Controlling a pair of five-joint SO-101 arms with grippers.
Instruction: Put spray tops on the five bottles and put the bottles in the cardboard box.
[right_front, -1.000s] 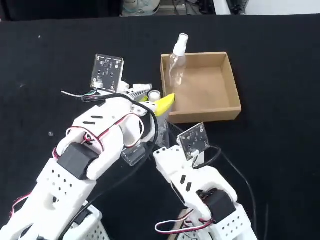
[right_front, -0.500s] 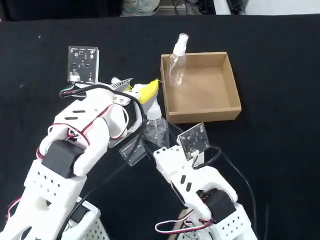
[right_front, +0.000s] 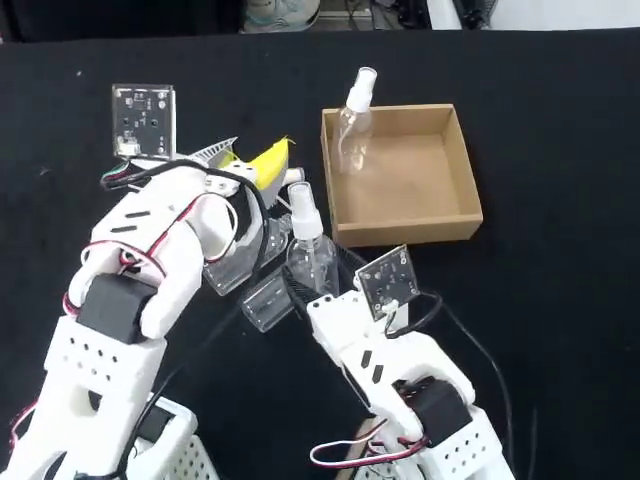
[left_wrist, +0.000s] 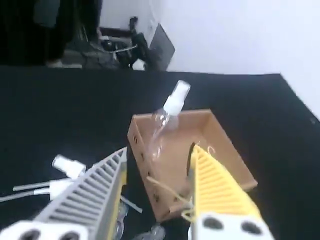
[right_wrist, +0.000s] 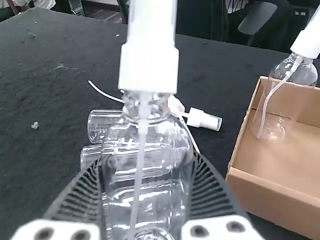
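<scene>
Upright, a spray-topped bottle (right_front: 310, 255) was gripped around its body by the right gripper (right_wrist: 147, 172), near the cardboard box (right_front: 405, 230). The left gripper (left_wrist: 159, 150) was held partly open and empty. A second bottle (right_front: 352, 135) was stood in the box's corner.

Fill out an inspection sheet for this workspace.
Surface: black table, a few specks.
Job's things: box holds one topped bottle, leaning in a corner; held bottle, topped, upright outside it; bare bottles lying nearby; loose spray tops.
Grippers: left gripper open, empty; right gripper shut on the held bottle.
Cables: wires looped on the arms.
Surroundings: white wall, dark chairs beyond the table.
</scene>
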